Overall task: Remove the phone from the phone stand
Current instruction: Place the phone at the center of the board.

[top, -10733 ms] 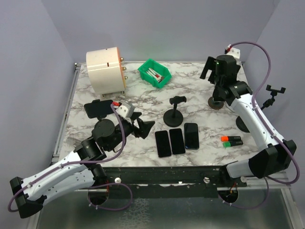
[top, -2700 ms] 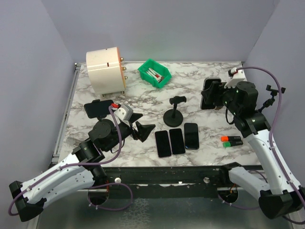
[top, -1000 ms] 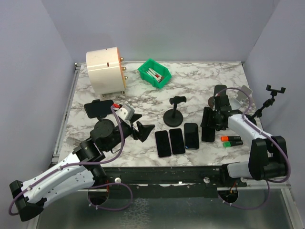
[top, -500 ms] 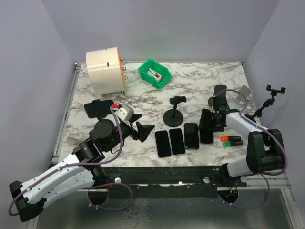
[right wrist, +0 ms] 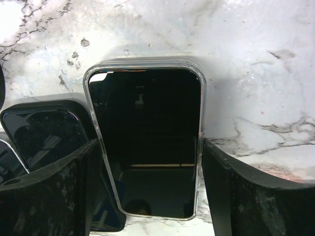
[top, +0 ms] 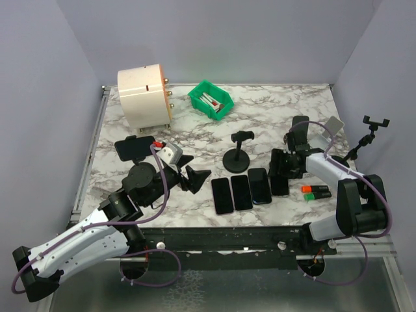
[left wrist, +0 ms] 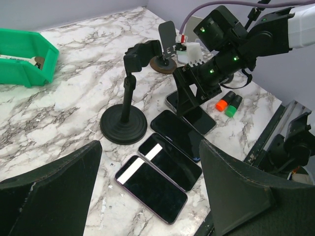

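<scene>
Seen from above, a marble surface (top: 273,110) held two robot arms. The right arm (top: 328,170) was bent low at the front right. Its jaws were clamped on the long edges of the phone (right wrist: 147,142), a dark handset in a clear case. The phone lay flat and face up on the surface. It sat at the right end of a row of three phones (top: 241,192), just beside the nearest one. The phone stand (left wrist: 167,39) stood bare just behind the right arm. About eleven seconds earlier that arm had been reaching over the stand at the back right. Under three seconds earlier it had held the phone upright in the air. A second earlier the phone had been tilted steeply beside the row, and now it was level on the marble. The left arm (top: 97,237) had hardly moved throughout. It hovered at the front left with its jaws spread wide and nothing between them. Unchanged since the earlier frames were a black round-based stand (top: 236,158) behind the row and another stand with a phone clipped in it (top: 135,148) at the left. A green bin (top: 210,99), a cream drum (top: 144,96) and two markers (top: 316,191) also stayed put.
</scene>
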`<state>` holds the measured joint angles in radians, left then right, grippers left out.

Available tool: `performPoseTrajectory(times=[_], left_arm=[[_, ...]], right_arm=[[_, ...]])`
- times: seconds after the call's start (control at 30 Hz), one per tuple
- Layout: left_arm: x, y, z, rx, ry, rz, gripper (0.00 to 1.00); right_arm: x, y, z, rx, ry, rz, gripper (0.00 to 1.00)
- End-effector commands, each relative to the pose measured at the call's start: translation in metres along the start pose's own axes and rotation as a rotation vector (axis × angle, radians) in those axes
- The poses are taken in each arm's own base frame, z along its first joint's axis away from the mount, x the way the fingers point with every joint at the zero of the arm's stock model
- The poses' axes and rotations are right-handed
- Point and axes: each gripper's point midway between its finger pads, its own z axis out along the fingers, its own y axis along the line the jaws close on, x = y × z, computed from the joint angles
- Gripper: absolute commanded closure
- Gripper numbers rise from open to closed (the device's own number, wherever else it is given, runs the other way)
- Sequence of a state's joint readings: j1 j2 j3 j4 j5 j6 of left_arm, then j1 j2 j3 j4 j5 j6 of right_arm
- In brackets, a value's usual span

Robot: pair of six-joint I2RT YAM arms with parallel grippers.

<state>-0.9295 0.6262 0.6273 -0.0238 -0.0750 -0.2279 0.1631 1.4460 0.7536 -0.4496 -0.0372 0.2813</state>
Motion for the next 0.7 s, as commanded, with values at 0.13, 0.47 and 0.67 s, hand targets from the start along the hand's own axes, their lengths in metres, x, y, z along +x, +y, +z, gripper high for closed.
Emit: performPoseTrajectory(times=[0.13, 0.47, 0.67], left_arm=[[-0.001, -0.002, 0.002, 0.011, -0.002, -0.006, 0.18], [0.000, 0.000, 0.003, 0.002, 0.004, -0.004, 0.18], [0.002, -0.002, 0.004, 0.011, 0.013, -0.007, 0.18]], right_arm=[[0.012, 0.020, -0.004, -0.078, 0.033, -0.014, 0.61], [0.027, 0.017, -0.004, -0.049, 0.108, 0.013, 0.62], [0.029, 0.014, -0.008, -0.019, 0.130, 0.006, 0.60]])
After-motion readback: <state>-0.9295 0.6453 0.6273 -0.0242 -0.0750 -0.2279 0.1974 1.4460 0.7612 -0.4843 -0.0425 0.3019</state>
